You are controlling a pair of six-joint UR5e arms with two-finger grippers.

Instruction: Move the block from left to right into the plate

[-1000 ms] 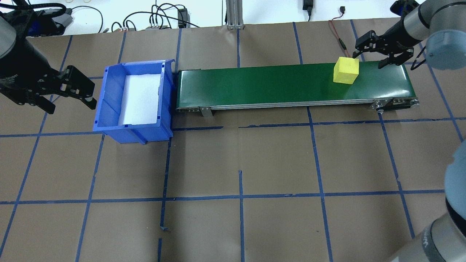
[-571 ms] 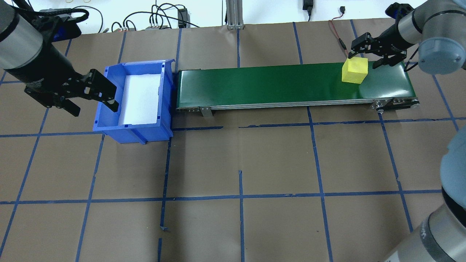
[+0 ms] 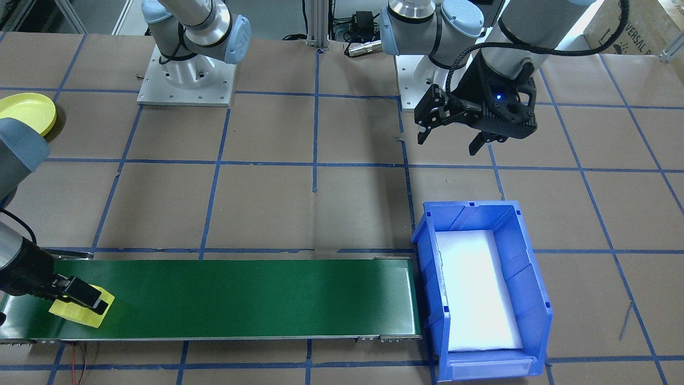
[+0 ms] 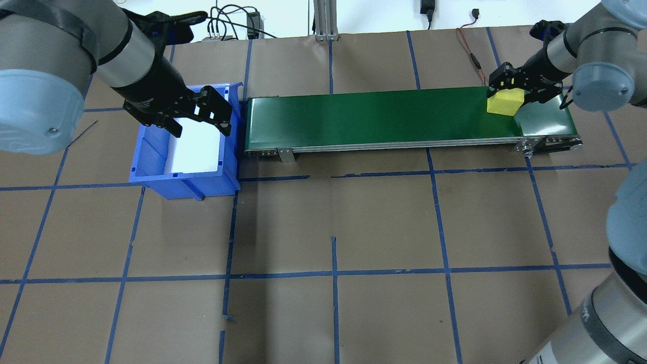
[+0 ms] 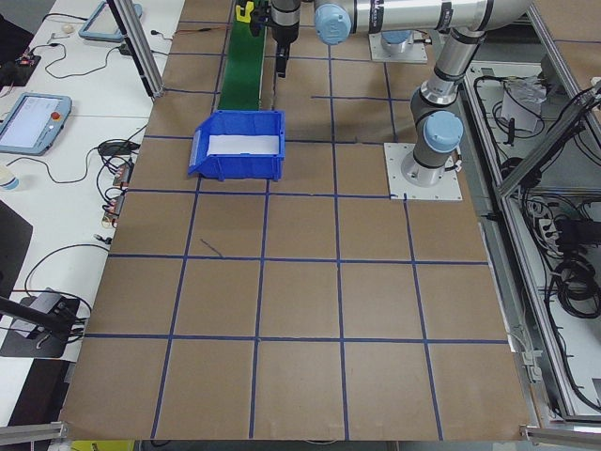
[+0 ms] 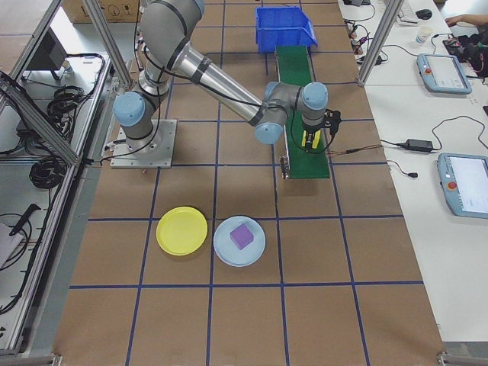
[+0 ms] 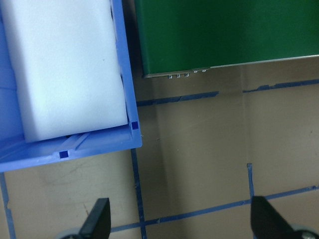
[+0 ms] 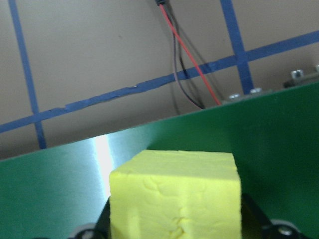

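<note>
Sitting at the right end of the long dark-green conveyor belt [image 4: 404,119], the bright yellow foam cube [image 4: 503,103] shows flat faces with a slightly rough, creased surface in the right wrist view, and sharp straight edges. It is between the two black fingers of the right end effector [image 4: 514,91], which is low on the belt. The fingers stand on both sides of the cube, very near its faces; in the right wrist view the dark pads show at the two lower corners of the cube. Whether they press the foam or only stand beside it, I cannot tell.

The round, shallow bright-yellow plate [image 6: 181,230] lies on the brown paper-covered desk [image 4: 384,227], well apart from the belt, on the robot's right side. Just beside it is a round pale-blue plate [image 6: 239,240] that carries a small purple cube [image 6: 242,235].

The left end effector [image 4: 201,117] hangs in the air above the blue plastic bin [image 4: 151,172] at the left end of the belt. Its fingers are spread wide and hold nothing; in the left wrist view the two dark fingertips [image 7: 97,219] are far apart at the bottom. Inside the bin lies a white foam pad [image 4: 196,136].
</note>
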